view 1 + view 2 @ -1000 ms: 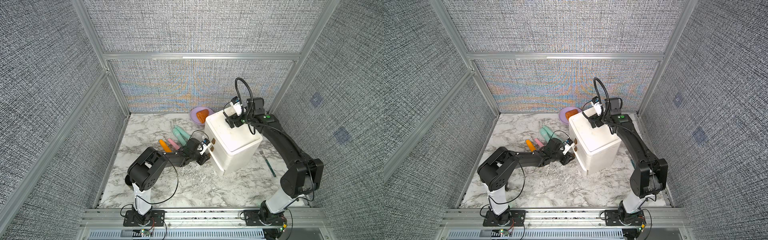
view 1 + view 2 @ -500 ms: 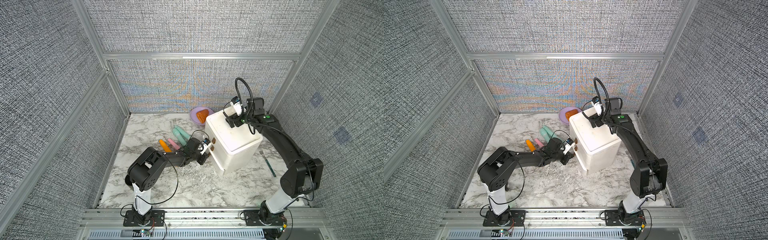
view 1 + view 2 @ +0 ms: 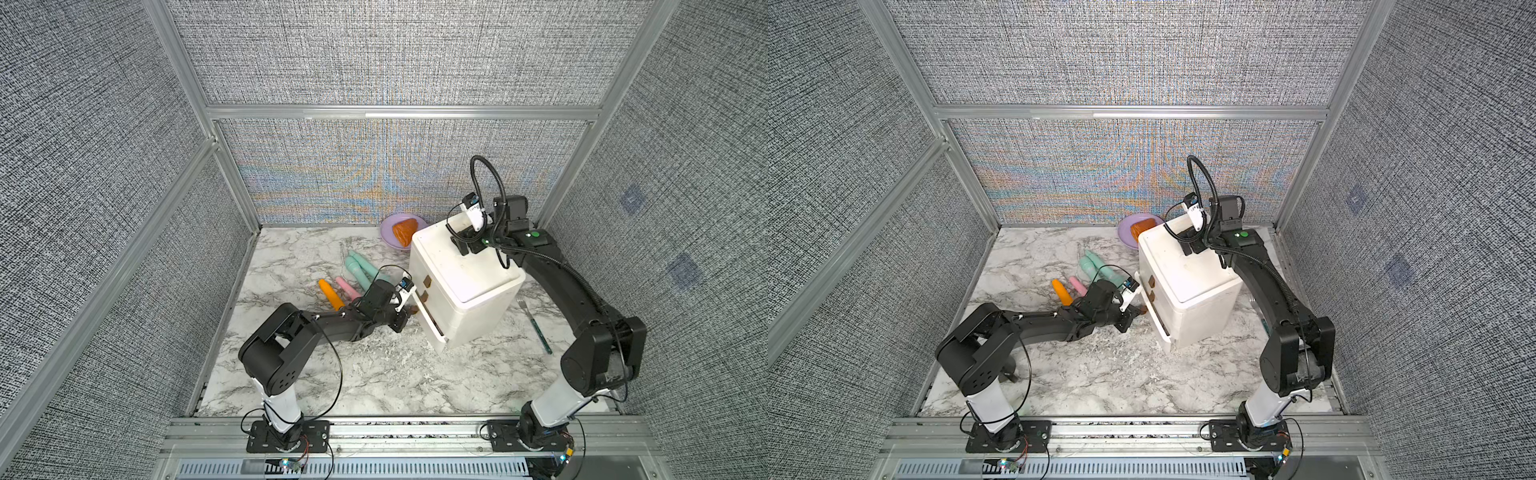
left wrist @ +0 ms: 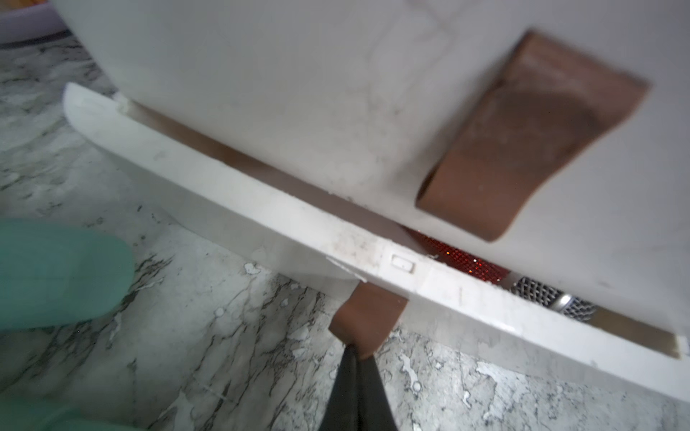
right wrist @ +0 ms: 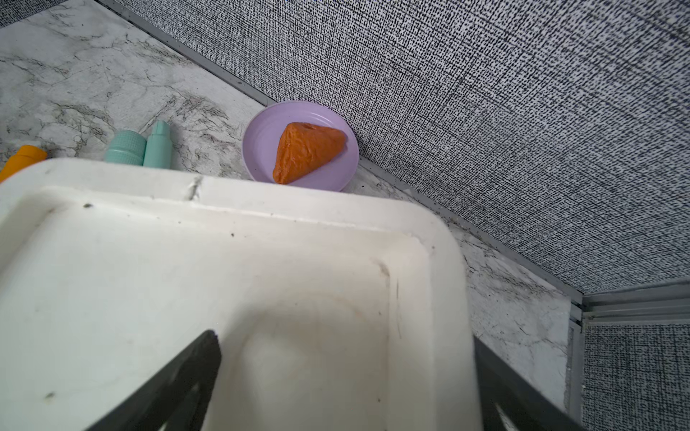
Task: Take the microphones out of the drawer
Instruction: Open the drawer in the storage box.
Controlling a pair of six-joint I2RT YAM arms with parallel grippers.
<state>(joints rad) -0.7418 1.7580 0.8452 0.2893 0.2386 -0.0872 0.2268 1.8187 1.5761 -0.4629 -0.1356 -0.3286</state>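
Left wrist view: the left gripper point(image 4: 354, 369) has just clenched. Its jaws, apart a second ago, now pinch the brown pull tab point(image 4: 367, 317) of the bottom drawer point(image 4: 261, 209). Only the left arm shifts visibly in the top views over that second.

The drawer stands ajar by a narrow slit. Through it you see the microphone point(image 4: 552, 298), silver mesh head and part of its red glittery handle, lying inside.

The right gripper point(image 3: 463, 245) rests on the white drawer cabinet point(image 3: 469, 282), jaws spread wide across its top rear corner, holding nothing.

Judgement: the grip on the tab is made, and your pull has begun. The slit is too narrow to reach the microphone yet. Watch that the cabinet does not slide with the pull.
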